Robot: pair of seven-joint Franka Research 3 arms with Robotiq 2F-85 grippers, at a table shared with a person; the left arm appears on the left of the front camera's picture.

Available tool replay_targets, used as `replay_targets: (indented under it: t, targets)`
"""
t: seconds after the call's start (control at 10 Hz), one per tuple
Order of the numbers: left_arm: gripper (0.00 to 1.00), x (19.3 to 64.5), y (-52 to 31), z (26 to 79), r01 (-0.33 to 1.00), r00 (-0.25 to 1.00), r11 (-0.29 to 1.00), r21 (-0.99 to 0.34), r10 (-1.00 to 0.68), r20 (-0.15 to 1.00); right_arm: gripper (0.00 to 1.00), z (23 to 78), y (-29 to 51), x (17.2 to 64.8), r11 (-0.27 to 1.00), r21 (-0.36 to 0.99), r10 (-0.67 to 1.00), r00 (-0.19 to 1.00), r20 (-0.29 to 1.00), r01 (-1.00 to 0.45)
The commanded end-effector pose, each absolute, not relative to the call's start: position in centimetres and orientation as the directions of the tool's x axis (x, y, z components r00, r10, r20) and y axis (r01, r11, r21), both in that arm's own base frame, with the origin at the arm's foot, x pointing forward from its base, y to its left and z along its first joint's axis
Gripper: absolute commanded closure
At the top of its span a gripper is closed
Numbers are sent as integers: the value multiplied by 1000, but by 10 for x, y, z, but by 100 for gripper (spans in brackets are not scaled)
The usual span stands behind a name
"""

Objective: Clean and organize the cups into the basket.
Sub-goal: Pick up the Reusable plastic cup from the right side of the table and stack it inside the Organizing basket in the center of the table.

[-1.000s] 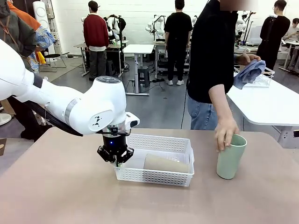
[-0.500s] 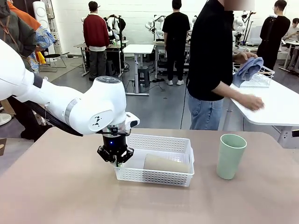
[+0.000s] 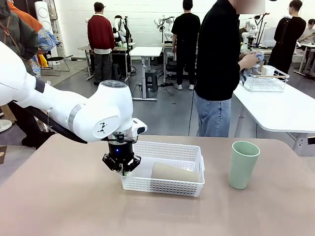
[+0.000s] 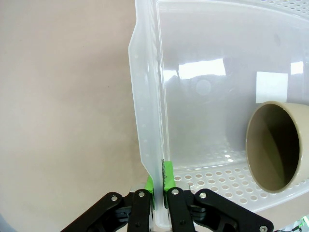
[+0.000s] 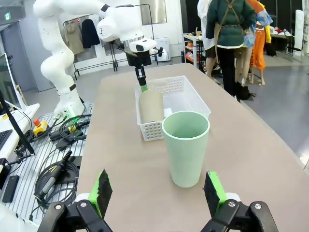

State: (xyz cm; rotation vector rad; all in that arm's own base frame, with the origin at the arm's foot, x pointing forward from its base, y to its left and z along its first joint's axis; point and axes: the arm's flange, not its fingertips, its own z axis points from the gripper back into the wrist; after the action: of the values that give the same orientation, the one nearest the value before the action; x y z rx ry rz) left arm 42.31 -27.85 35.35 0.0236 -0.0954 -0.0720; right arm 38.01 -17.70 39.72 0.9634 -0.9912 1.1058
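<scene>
Left arm reaches in from left, wrist pointing straight down. Left gripper [image 3: 122,168] pinched on left end wall of basket [image 3: 167,146], one finger inside, one outside. Right gripper [image 5: 158,193] spread wide, aimed along tabletop [image 3: 59,196] at mint cup [image 3: 243,164], apart from it. Basket mid-tabletop, toward far edge; tan cup [image 3: 174,173] on its side within. Mint cup upright toward far right corner. Versus a second ago: person's hand off mint cup, person [image 3: 219,59] turned toward rear table [image 3: 285,110]; left arm, basket, cups unmoved.
</scene>
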Motion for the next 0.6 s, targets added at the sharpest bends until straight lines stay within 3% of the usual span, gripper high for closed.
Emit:
replay_targets:
  t: [0.0,0.4,0.5]
  targets:
    - [100,421,-276,353,85,991,996,31,-87,100,0,398,-176,381,175,110,250,152,956,-978]
    - [100,421,-276,353,85,991,996,31,-87,100,0,397,-177,380,178,114,247,157,956,-977]
    - [100,421,-276,353,85,991,996,31,-87,100,0,367,-178,378,197,153,280,205,938,-968]
